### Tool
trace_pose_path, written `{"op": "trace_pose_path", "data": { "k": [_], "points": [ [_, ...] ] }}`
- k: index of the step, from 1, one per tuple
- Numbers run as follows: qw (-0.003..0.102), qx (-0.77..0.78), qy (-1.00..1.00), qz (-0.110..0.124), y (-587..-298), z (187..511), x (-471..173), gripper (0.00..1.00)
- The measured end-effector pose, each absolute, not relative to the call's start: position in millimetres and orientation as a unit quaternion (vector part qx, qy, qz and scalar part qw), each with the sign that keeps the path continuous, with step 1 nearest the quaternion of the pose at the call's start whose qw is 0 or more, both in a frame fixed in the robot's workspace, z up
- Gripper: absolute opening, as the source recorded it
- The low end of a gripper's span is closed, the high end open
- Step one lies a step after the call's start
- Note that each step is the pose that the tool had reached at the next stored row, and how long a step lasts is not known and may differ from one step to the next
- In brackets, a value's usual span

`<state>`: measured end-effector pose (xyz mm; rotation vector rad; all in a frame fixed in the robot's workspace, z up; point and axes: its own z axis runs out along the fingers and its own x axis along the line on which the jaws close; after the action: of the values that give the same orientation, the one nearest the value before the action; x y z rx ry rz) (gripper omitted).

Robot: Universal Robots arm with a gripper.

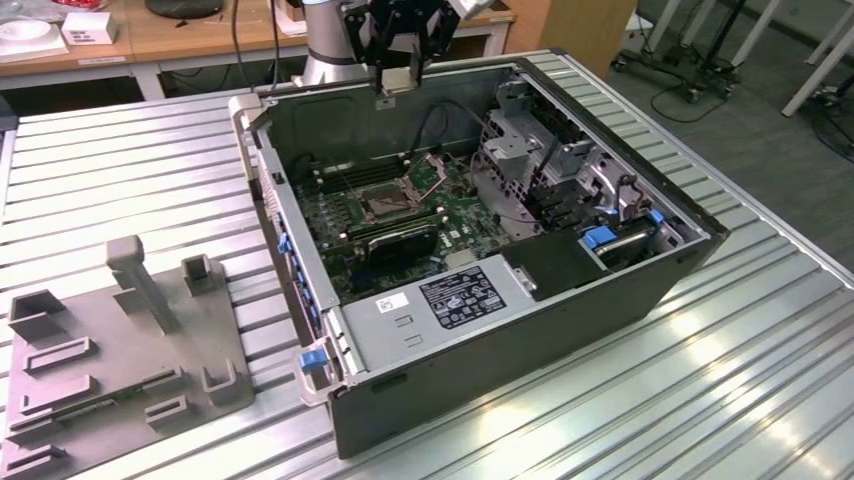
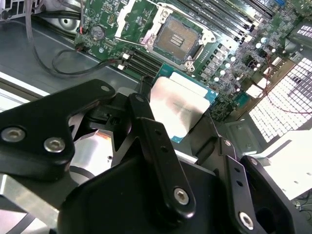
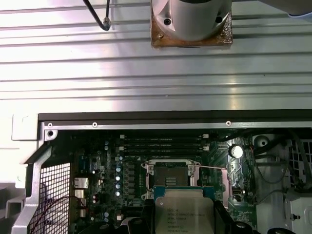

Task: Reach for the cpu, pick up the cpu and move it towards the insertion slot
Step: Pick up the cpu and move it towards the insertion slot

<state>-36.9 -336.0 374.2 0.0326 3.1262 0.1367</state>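
The black pincer (image 2: 183, 114) is clamped on the small flat square silvery-topped cpu (image 2: 178, 109) (image 3: 184, 214) (image 1: 395, 82), held above the open black computer case (image 1: 641, 290). Beyond, inside the case, lies the silver-framed square insertion slot (image 2: 179, 38) (image 3: 169, 175) (image 1: 383, 203), uncovered.

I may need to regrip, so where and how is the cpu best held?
By two opposite edges, coming from above its flat metal top, much as the pincer holds the cpu now. It is thin and square, so only its rims give purchase, and this keeps its underside free above the slot.
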Motion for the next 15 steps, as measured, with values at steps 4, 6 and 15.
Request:
{"op": "trace_pose_path", "data": {
  "k": [4, 6, 15],
  "points": [
    [0.006, 0.010, 0.999, 0.045, -336.0, 374.2, -36.9, 0.55],
    [0.006, 0.010, 0.999, 0.045, -336.0, 374.2, -36.9, 0.55],
    [0.006, 0.010, 0.999, 0.048, -336.0, 374.2, -36.9, 0.55]
  ]
}}
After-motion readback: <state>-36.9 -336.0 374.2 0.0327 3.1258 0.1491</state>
